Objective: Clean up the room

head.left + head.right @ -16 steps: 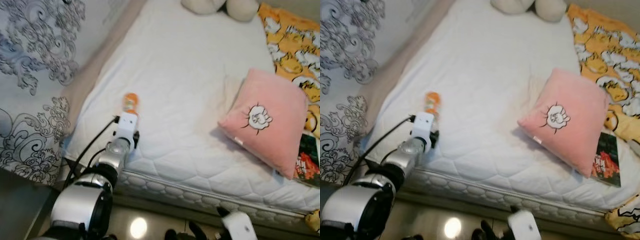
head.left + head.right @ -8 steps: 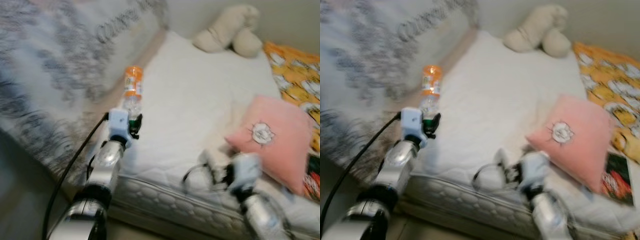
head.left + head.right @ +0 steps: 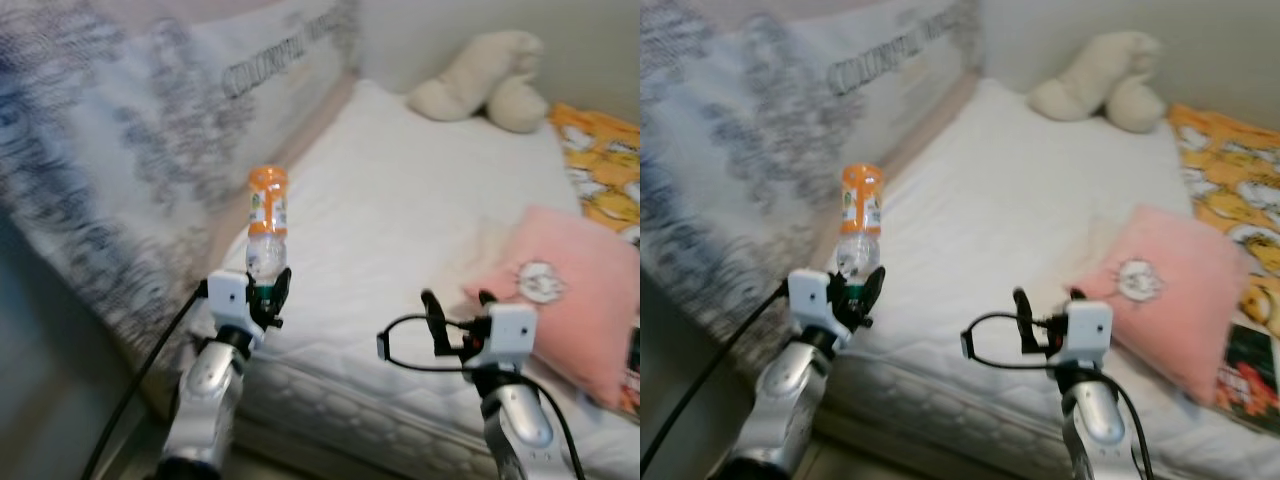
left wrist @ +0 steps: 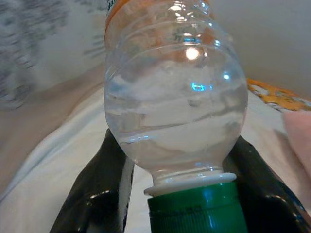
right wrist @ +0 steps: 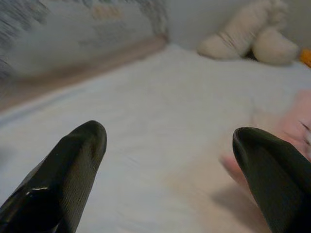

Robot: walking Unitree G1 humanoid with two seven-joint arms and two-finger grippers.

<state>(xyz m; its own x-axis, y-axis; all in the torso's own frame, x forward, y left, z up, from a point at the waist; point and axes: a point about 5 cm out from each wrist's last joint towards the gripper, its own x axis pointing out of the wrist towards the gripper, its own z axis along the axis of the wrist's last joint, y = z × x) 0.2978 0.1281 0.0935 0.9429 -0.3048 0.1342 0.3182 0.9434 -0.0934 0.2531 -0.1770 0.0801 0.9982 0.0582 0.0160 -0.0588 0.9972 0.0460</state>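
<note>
Two silver, rounded arms are seen, each ended by a white boxy wrist block. The left tool point(image 3: 272, 290) and the right tool point(image 3: 457, 310) are each made of two long glossy black fingers point(image 5: 73, 165). Black cables are looped along both arms.

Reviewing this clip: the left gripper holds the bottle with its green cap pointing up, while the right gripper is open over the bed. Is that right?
Not quite. The bottle is held upside down: the left wrist view shows its green cap down between the black fingers, orange label end up. The rest stands: the left gripper holds it, and the right gripper is open over the bed.
</note>
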